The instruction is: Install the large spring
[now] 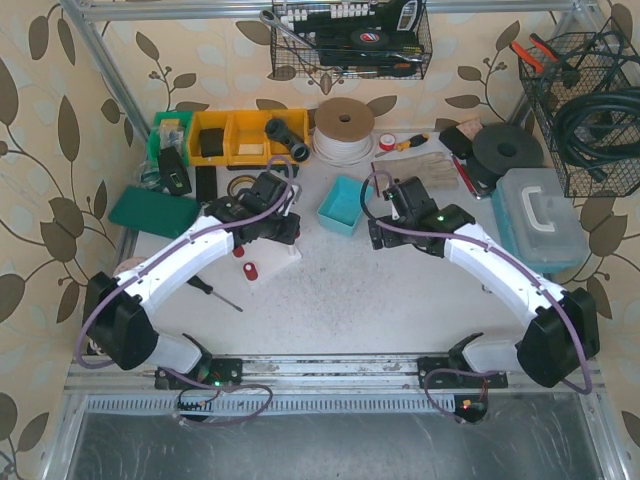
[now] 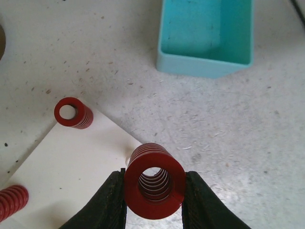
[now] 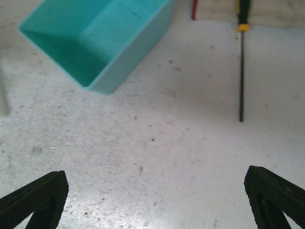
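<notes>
Holding large spring (image 2: 154, 183) in left gripper (image 2: 155, 193), jaws pinched on its two sides, bore facing the wrist camera. Positioned over the corner of white plate (image 2: 81, 167); not touching it. Near smaller red spring (image 2: 73, 113) upright at the plate edge, teal bin (image 2: 206, 36) well beyond. On right gripper (image 3: 155, 200): spread wide, nothing held, above bare table (image 3: 167, 157)
</notes>
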Tool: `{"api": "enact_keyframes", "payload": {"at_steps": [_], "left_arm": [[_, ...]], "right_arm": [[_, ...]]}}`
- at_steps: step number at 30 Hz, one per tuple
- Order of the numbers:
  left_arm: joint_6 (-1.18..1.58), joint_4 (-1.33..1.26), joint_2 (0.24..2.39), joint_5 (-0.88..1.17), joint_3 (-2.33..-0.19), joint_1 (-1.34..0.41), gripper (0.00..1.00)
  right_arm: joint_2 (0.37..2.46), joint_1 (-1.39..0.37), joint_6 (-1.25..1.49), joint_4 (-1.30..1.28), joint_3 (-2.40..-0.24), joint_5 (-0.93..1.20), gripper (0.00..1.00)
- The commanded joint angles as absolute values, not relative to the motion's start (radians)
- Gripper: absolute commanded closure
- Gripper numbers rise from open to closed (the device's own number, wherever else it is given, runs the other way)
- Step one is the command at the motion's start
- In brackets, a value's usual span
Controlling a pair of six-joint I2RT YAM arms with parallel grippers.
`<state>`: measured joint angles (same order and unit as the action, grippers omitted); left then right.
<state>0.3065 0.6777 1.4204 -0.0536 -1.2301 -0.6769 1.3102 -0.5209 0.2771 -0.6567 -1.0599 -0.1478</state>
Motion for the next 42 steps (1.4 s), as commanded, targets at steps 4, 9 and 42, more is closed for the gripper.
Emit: {"api": "enact_keyframes", "payload": {"at_steps": [4, 9, 42], "left_arm": [[0.264, 0.603, 1.467, -0.183, -1.186, -0.692, 1.00], [0.245, 0.564, 1.468, -0.139, -1.162, -0.692, 1.00], [0.250, 0.489, 1.549, -0.094, -1.055, -0.693, 1.00]], "right_arm": [[1.289, -0.472, 0.299, -0.751, -1.092, -0.211, 0.00], [1.277, -0.465, 0.300, -0.743, -1.069, -0.198, 0.00], [1.229, -0.423, 0.254, -0.769, -1.059, -0.207, 0.02]]}}
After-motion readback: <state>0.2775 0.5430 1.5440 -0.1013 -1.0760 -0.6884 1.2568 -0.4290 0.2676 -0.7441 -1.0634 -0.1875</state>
